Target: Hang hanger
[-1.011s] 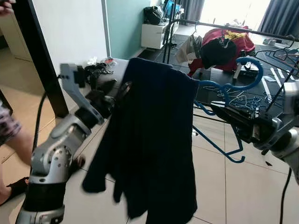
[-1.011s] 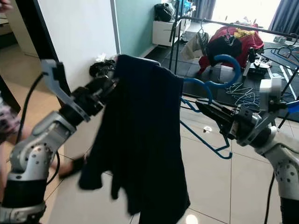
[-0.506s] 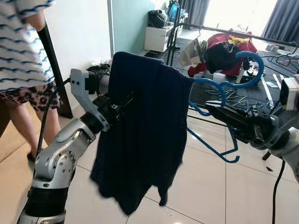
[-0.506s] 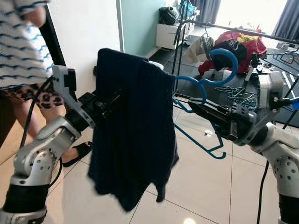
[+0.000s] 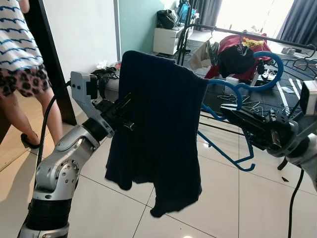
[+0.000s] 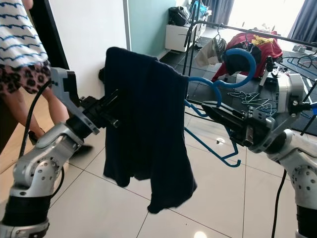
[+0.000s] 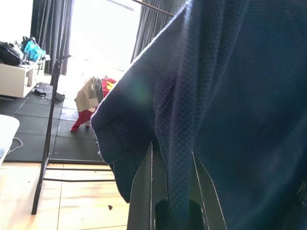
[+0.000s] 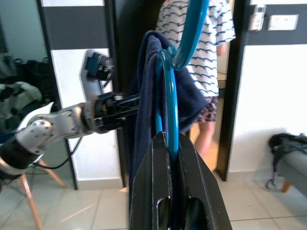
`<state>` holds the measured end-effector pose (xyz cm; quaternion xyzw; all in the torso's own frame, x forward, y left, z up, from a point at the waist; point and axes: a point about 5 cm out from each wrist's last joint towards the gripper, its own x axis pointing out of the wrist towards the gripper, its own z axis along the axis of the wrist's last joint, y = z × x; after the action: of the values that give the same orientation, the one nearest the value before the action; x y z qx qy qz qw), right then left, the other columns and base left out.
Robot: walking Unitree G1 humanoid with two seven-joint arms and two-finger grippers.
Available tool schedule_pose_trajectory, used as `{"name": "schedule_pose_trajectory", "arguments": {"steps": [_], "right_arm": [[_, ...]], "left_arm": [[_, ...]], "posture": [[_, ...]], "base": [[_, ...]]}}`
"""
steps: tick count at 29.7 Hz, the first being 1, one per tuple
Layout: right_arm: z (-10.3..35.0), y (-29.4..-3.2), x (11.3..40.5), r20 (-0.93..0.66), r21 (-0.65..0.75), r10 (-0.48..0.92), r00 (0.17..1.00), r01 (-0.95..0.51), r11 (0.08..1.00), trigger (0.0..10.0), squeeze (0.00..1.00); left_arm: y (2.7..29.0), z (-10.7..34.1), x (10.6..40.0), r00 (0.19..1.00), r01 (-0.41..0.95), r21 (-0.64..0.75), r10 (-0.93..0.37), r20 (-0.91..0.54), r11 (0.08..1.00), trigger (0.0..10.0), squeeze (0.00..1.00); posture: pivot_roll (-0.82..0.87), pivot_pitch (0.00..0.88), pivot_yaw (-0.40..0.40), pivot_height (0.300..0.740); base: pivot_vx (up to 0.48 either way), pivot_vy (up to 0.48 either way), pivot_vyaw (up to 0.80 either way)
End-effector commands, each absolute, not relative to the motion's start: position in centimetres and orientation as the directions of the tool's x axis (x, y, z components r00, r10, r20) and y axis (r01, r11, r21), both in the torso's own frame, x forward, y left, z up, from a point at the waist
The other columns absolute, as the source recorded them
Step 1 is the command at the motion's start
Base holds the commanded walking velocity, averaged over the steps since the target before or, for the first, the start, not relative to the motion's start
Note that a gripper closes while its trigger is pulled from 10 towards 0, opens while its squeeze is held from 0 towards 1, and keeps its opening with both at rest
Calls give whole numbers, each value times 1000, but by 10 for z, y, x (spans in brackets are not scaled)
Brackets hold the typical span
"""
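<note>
A blue plastic hanger (image 5: 280,63) is held out in front of me, and my right gripper (image 5: 229,114) is shut on its neck; the right wrist view shows the blue hanger's rod (image 8: 173,105) clamped between the fingers. A dark navy garment (image 5: 158,124) is draped over the hanger's left end and hangs down toward the floor. My left gripper (image 5: 126,111) is at the garment's left edge. In the left wrist view a fold of the garment (image 7: 230,96) runs down between its fingers.
A black clothes rack rail (image 5: 247,33) stands ahead, with red and dark clothes (image 5: 242,49) on it. Loose hangers (image 5: 250,106) lie on the black mat below. A person in a striped top (image 5: 22,54) stands at my left by a dark door frame (image 5: 47,59).
The person has come further into view at the left. The garment's lower part has swung and settled. Both grippers keep their hold, and the view has shifted a little.
</note>
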<state>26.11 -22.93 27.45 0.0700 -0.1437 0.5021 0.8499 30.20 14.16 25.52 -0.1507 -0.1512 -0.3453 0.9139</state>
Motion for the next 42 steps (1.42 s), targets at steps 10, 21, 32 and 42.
{"name": "schedule_pose_trajectory", "arguments": {"steps": [10,21,32,42], "right_arm": [[300,-252,274,556,44,604,571,-746,665,10000,0],[291,-242,278,598,131,557,576,-756,642,10000,0],[292,-227,276,628,155,566,534,-799,581,10000,0],[278,-209,265,505,82,727,465,-865,496,10000,0]], "left_arm": [[153,270,292,650,735,-193,-597,470,650,0,0],[140,271,278,532,838,-194,-688,493,510,0,0],[110,242,262,420,907,-145,-845,330,395,5294,0],[126,238,284,584,807,-103,-759,286,582,10000,1000]], "posture": [[52,0,-70,740],[52,0,-68,740],[48,0,-66,740],[49,0,-66,740]], "base": [[0,0,0],[0,0,0],[0,0,0],[0,0,0]]}}
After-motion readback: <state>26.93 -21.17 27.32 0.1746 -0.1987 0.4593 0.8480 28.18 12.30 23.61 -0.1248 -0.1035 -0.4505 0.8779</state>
